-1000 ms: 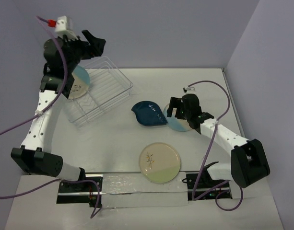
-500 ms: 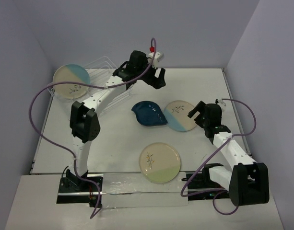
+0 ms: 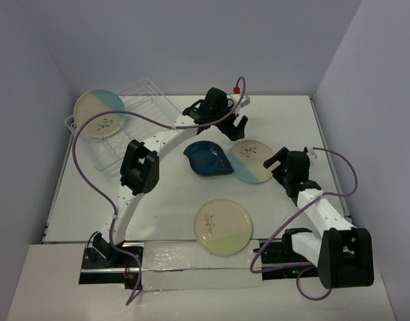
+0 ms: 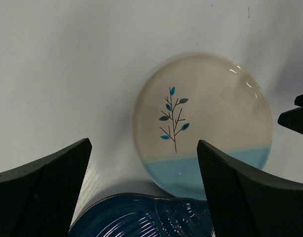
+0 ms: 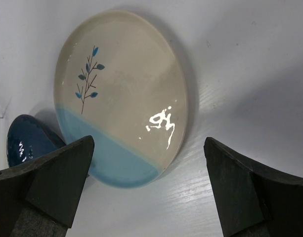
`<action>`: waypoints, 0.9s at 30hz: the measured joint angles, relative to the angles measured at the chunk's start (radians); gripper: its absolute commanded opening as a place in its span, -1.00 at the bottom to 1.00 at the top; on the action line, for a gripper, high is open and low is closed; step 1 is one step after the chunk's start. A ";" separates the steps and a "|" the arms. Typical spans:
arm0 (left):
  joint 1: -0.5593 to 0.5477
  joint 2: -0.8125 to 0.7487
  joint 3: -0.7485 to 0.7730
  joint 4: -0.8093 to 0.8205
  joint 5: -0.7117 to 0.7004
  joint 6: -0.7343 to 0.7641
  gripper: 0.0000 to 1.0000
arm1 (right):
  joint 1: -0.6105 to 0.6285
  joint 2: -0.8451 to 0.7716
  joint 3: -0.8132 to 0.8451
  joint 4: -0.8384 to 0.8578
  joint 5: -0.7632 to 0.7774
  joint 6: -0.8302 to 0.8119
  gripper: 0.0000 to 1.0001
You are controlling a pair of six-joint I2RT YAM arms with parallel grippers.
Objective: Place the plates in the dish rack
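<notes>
The clear dish rack (image 3: 134, 137) stands at the back left, and a beige and light-blue plate (image 3: 99, 114) stands on edge in its left end. Three plates lie flat on the table: a dark-teal leaf-shaped one (image 3: 208, 158) (image 4: 141, 217), a beige and light-blue one (image 3: 251, 160) (image 4: 210, 113) (image 5: 121, 89) right of it, and a cream and pale-green one (image 3: 223, 226) nearer the front. My left gripper (image 3: 237, 124) (image 4: 144, 148) hangs open above the teal and beige plates, holding nothing. My right gripper (image 3: 277, 160) (image 5: 149, 143) stands open just right of the beige plate.
Walls close the table at the back and on both sides. The left arm's purple cable (image 3: 91, 174) loops over the left of the table. The rack sits askew near the back left corner.
My left arm has swung from the rack to the middle plates, leaving a beige and blue plate standing in the rack. My right gripper has drawn back rightward off the other beige plate.
</notes>
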 measured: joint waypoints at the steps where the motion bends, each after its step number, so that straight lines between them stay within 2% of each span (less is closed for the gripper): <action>1: -0.002 0.002 -0.004 0.004 0.003 0.001 0.88 | -0.001 0.005 -0.004 0.006 -0.009 0.005 0.99; 10: -0.010 0.108 0.003 0.027 -0.015 -0.002 0.68 | -0.002 0.070 -0.020 0.064 -0.057 0.050 0.99; 21: -0.011 0.148 -0.007 0.026 0.008 0.001 0.00 | -0.002 0.072 -0.033 0.080 -0.047 0.084 0.99; 27: -0.021 0.149 -0.013 0.026 -0.012 0.002 -0.01 | -0.002 0.106 -0.033 0.089 -0.038 0.105 0.99</action>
